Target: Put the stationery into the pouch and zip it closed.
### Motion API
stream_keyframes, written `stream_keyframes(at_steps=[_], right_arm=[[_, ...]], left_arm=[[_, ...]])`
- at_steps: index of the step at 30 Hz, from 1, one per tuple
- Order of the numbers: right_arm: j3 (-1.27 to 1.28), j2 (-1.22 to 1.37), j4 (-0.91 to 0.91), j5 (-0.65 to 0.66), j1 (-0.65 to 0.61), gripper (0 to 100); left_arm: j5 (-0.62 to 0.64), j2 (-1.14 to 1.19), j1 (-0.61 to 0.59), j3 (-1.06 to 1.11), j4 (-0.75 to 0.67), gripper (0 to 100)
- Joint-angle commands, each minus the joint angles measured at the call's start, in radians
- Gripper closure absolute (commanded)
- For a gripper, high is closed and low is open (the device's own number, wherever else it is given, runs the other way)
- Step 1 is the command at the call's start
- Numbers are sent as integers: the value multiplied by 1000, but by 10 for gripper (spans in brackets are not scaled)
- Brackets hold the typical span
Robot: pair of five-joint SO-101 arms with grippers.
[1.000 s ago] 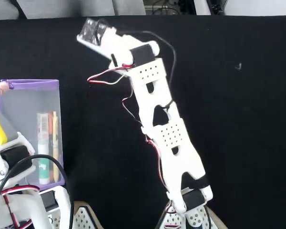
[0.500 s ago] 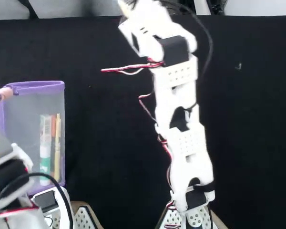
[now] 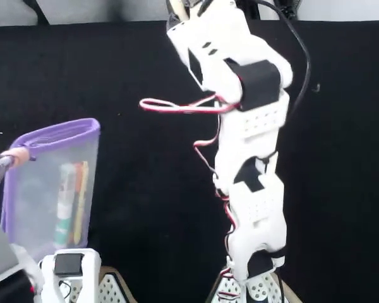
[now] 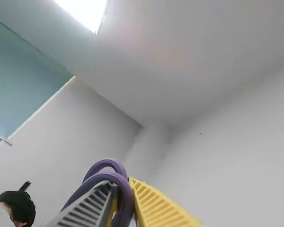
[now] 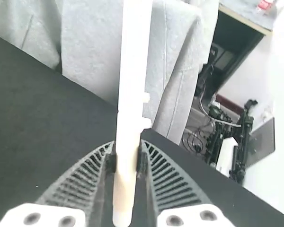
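The pouch point(image 3: 44, 189) has its purple strap point(image 4: 106, 168) pinched in the left gripper point(image 4: 120, 194), one grey finger and one yellow finger pressed together on the fabric. In the high view the pouch stands at the left side of the table, translucent, its rim uppermost and tilted. Several pieces of stationery point(image 3: 72, 202) stand upright inside it. Whether its base touches the table cannot be told.

The right gripper point(image 5: 128, 153) is clamped on a white pen point(image 5: 131, 75), which sticks up straight between the ribbed fingers. The right arm point(image 3: 252, 158) is stretched toward the far edge of the table, well apart from the pouch, with red and white wires looping off it.

The table point(image 3: 341, 189) is covered in black cloth. Behind it hang pale grey curtains point(image 5: 85, 52), beside a dark desk with cables and equipment point(image 5: 227, 132). Above the left gripper are white walls, a teal panel point(image 4: 19, 90) and a bright ceiling light point(image 4: 83, 12).
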Motion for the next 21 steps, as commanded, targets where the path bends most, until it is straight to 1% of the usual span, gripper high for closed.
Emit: stream_keyframes(at_steps=[1, 6, 8, 14, 21], right_arm=[[-18, -120, 41, -8, -54, 988], [-18, -242, 87, -18, -63, 988], [-18, -285, 106, -66, -61, 988], [-13, -321, 127, -250, -75, 988], [-16, -305, 129, -390, -71, 988]], left_arm=[[5, 3, 53, -38, 12, 970], [9, 8, 59, -38, 18, 971], [9, 6, 59, -35, 26, 971], [11, 5, 61, -108, 130, 971], [11, 5, 61, -182, 199, 971]])
